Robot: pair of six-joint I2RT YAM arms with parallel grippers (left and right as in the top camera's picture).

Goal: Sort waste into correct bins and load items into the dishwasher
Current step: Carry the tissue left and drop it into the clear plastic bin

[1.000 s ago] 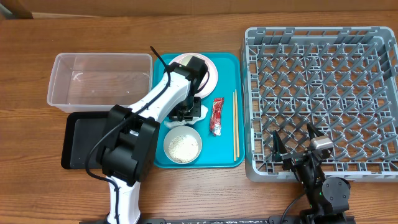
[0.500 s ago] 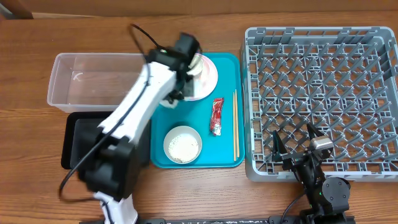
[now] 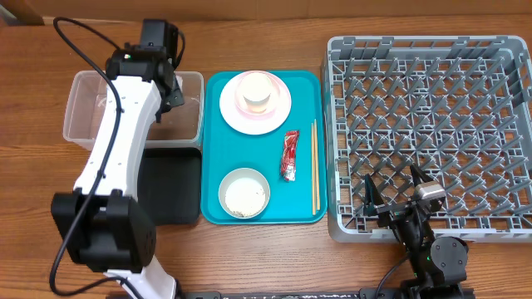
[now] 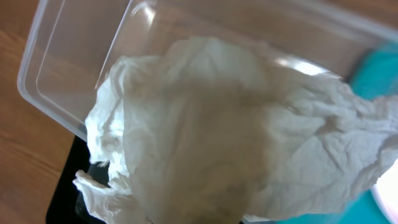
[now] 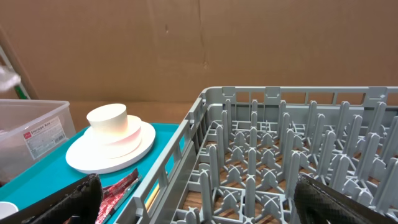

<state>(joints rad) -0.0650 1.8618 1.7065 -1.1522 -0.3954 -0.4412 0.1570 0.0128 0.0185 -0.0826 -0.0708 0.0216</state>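
My left gripper is shut on the crumpled white paper napkin and holds it over the right end of the clear tub; the napkin hides the fingers in the left wrist view. The black tray lies in front of the tub. On the teal tray are the pink plate with a pinkish-white cup on it, a white bowl of rice, the red wrapper and the chopsticks. My right gripper is open and empty over the front edge of the grey dish rack.
The right wrist view shows the rack's pegs between my right fingers, with the plate, wrapper and tub at the left. Bare wooden table surrounds everything. A cardboard wall stands behind.
My left arm has swung left from the teal tray to over the clear tub, carrying the napkin. The plate and cup are now uncovered. The right arm has not moved.
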